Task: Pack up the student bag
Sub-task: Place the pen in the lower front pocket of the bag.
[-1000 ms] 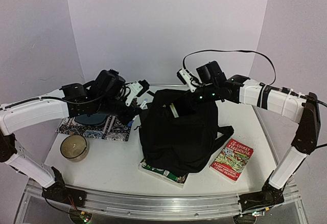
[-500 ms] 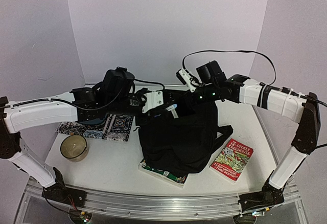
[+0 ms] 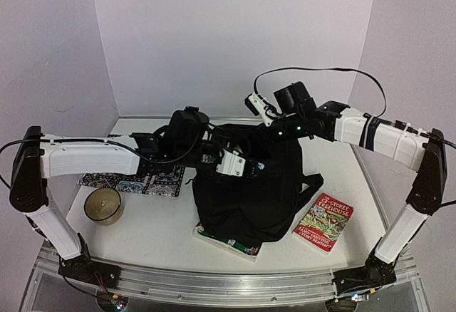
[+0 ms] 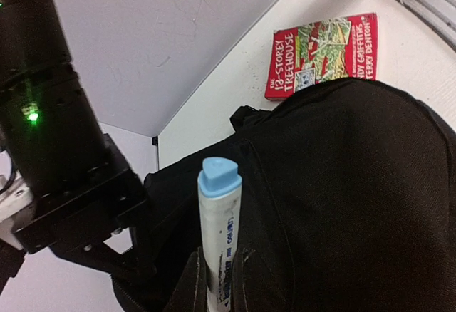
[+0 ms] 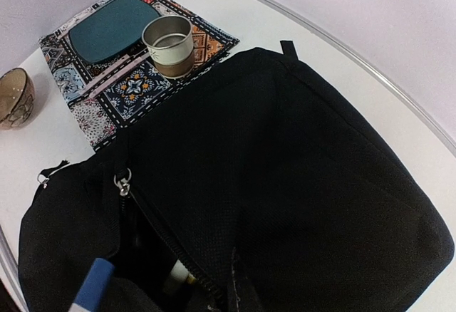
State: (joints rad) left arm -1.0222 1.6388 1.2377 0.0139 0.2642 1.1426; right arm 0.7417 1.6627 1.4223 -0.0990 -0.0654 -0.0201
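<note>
The student bag (image 3: 249, 198) is a large black backpack lying mid-table, also seen in the left wrist view (image 4: 356, 184) and the right wrist view (image 5: 299, 155). Its top zipper is open, with the pull (image 5: 122, 182) at the left end. My left gripper (image 3: 239, 164) (image 4: 217, 287) is shut on a white marker with a blue cap (image 4: 217, 234), held over the bag's opening; the cap shows in the right wrist view (image 5: 92, 287). My right gripper (image 3: 265, 135) (image 5: 234, 298) is shut on the bag's fabric beside the zipper, holding the opening up. A white object (image 5: 178, 276) lies inside.
A patterned mat (image 3: 132, 180) (image 5: 135, 63) lies left of the bag with a metal tin (image 5: 169, 45) on it. A bowl (image 3: 104, 205) (image 5: 14, 97) stands at front left. A red Treehouse book (image 3: 324, 221) (image 4: 324, 52) lies right of the bag. A green book (image 3: 228, 241) sticks out under the bag.
</note>
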